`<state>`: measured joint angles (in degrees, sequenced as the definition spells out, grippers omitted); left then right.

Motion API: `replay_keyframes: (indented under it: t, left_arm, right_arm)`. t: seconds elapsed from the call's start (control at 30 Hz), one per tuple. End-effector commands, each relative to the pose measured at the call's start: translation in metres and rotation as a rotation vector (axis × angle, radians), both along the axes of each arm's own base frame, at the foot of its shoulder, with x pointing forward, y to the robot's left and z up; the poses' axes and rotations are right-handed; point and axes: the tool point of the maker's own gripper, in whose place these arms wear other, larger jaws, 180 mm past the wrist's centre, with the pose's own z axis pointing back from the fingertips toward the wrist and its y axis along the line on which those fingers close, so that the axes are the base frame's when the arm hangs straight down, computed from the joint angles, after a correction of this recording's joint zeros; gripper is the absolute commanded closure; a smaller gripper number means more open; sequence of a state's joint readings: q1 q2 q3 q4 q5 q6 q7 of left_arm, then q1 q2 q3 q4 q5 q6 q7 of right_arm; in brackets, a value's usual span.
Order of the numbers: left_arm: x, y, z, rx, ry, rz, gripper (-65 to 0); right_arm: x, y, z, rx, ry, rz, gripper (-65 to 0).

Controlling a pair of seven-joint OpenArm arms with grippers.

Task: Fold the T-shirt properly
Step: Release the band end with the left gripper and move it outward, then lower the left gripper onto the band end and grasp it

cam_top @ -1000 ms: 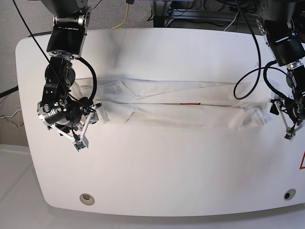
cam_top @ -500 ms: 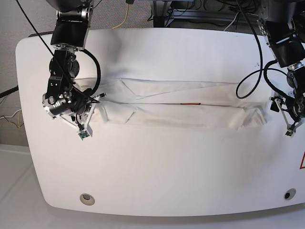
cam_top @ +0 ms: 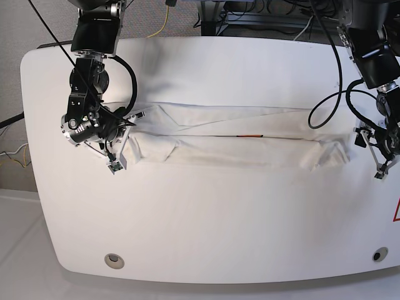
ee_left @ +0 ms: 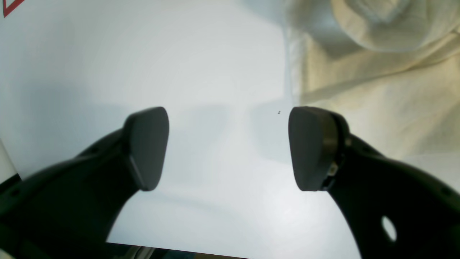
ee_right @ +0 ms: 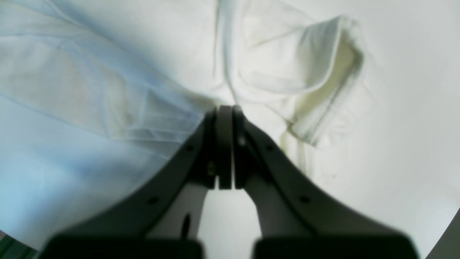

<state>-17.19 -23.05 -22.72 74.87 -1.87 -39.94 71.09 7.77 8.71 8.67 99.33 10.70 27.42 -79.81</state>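
The right gripper (ee_right: 225, 108) is pressed together at the T-shirt (cam_top: 237, 140) sleeve end; whether it pinches cloth, I cannot tell. The left gripper (ee_left: 228, 147) hangs spread beside the shirt's other end, likely readying a matching grab

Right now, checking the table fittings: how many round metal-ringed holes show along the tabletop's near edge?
2: one round metal-ringed hole near the front left corner, another near the front right. The white folded T-shirt could hide others.

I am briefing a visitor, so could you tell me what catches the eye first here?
A white cotton T-shirt, folded into a long band, stretches across the glossy white table. The right gripper is shut at its sleeve end, while the left gripper hangs open beside the other end.
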Motion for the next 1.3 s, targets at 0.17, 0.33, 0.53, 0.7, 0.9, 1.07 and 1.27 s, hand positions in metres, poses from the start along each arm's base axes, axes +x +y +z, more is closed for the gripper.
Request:
replay_keyframes:
  t: [0.17,0.33,0.53,0.7,0.9,1.07,1.27]
  left_arm:
    - [0.014,-0.006,0.012,-0.068,-0.068,-0.011,-49.7]
    - [0.009,-0.015,-0.009,-0.177,-0.036,0.004,-49.7]
    - [0.011,-0.014,-0.015,-0.231,-0.019,0.029,-49.7]
    - [0.009,-0.013,-0.019,-0.262,-0.012,0.041,-49.7]
    - [0.014,-0.022,-0.017,-0.322,-0.043,0.034,-49.7]
    - [0.014,-0.022,-0.018,-0.326,-0.041,0.035,-49.7]
    - [0.016,-0.026,-0.016,-0.351,-0.056,0.031,-49.7]
  right_arm:
    - [0.017,-0.002,0.018,-0.003,-0.067,0.002,0.0]
    - [0.02,-0.002,0.017,0.0,-0.061,-0.001,0.0]
    - [0.024,-0.001,0.007,0.021,-0.044,-0.006,0.0]
    - [0.024,0.01,-0.001,0.026,-0.029,0.03,0.0]
    - [0.024,0.022,-0.012,0.038,-0.013,0.066,0.0]
    - [0.023,0.03,-0.026,0.058,0.009,0.081,0.0]
    - [0.021,0.037,-0.037,0.071,0.027,0.096,0.0]
